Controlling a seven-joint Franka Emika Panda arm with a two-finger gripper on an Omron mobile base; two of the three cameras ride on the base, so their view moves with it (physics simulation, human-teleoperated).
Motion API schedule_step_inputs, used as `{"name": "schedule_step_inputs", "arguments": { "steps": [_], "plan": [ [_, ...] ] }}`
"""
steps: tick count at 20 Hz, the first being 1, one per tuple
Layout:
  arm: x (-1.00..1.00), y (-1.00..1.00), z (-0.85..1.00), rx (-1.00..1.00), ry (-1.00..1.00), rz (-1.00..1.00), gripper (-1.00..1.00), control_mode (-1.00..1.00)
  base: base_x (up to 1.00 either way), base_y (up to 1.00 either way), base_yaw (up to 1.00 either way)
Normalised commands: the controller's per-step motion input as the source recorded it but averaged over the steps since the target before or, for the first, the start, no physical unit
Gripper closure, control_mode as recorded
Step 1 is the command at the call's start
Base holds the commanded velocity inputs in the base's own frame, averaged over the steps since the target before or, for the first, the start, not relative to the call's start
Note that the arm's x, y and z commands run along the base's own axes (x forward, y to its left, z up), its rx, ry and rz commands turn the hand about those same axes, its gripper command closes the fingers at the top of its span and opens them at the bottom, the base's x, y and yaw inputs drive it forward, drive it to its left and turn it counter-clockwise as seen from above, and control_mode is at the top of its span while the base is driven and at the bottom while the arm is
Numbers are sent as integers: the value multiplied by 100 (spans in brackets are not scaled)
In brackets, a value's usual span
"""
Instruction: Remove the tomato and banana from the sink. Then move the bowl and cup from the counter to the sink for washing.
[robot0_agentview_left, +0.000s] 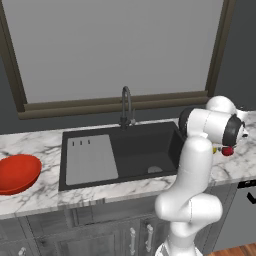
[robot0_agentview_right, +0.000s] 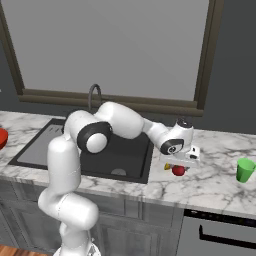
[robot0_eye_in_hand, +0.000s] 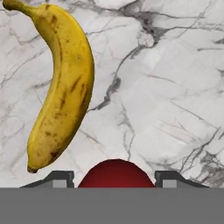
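**Tomato over counter, release pending**

The white marble counter (robot0_agentview_right: 215, 185) runs under a large window, with the black sink (robot0_agentview_left: 135, 150) set into it and its basin showing no fruit. The banana (robot0_eye_in_hand: 61, 83) lies flat on the marble to the right of the sink; in the right base view a sliver of its yellow shows just beside the gripper (robot0_agentview_right: 178, 169). The gripper hangs low over that same stretch of counter with the tomato (robot0_eye_in_hand: 116, 173) between its two finger tips, clamped on it as far as the hand view shows. Whether the tomato rests on the marble or sits just above it cannot be told.

Assessment: the step in hand appears to be setting the tomato down. It is round and will likely roll, so a low, gentle release is advised, with the jaws parted only once it bears on the surface. It should land apart from the banana and away from the sink's edge. A straight vertical retreat would avoid nudging either fruit.

Outstanding: the red bowl (robot0_agentview_left: 17, 172) on the counter left of the sink, and the green cup (robot0_agentview_right: 245, 170) far right.
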Motion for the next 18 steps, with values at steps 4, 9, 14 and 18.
{"name": "schedule_step_inputs", "arguments": {
  "steps": [4,9,14,18],
  "plan": [
    [5,0,-23,0,0,0,100,-100,0,0,0],
    [3,0,-23,0,0,0,100,-100,0,0,0],
    [1,0,-24,0,0,0,100,-100,0,0,0],
    [1,0,-24,0,0,0,100,-100,0,0,0]
  ]
}}
